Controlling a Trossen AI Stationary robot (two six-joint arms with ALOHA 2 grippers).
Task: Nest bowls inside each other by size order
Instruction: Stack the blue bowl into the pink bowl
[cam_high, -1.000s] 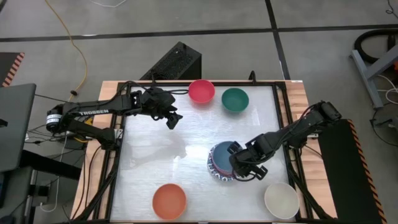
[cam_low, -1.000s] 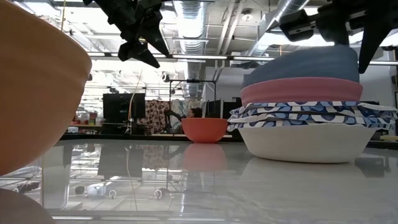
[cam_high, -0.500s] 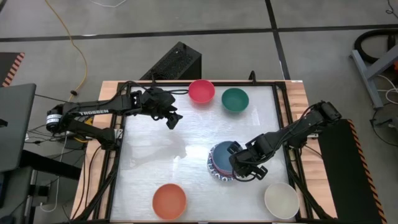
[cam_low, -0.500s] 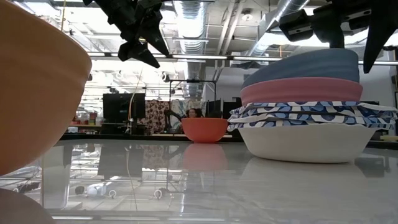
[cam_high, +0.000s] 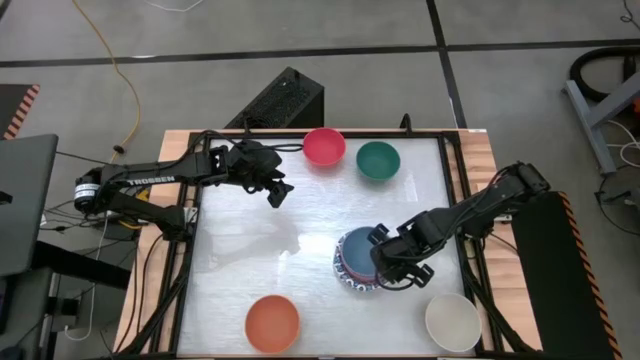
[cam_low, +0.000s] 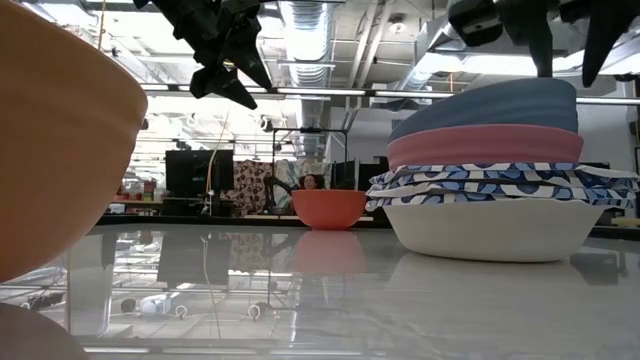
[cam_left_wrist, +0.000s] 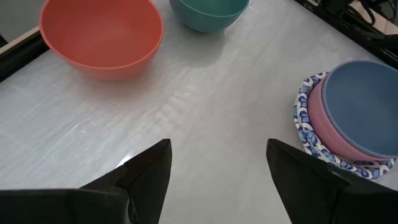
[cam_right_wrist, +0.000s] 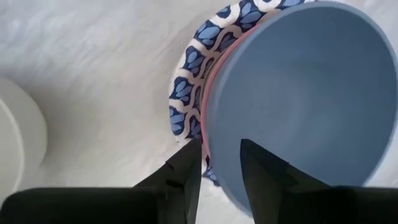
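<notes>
Since the earlier frame, right hand (cam_high: 398, 272) lifted slightly above the blue bowl (cam_high: 358, 249), fingers spread. Bowl sits mouth-up, round, atop pink and patterned bowls, right of bench centre. Left hand (cam_high: 279, 193), spread, hovers at eleven o'clock.

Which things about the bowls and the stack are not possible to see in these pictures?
- Number of patterned bowls in the stack: low view shows only rim edges; from above, the blue bowl and pink bowl cover them.
- Orange bowl: cut off by the low view's edge, blurred.
- Cream bowl: cropped in right wrist view.
</notes>
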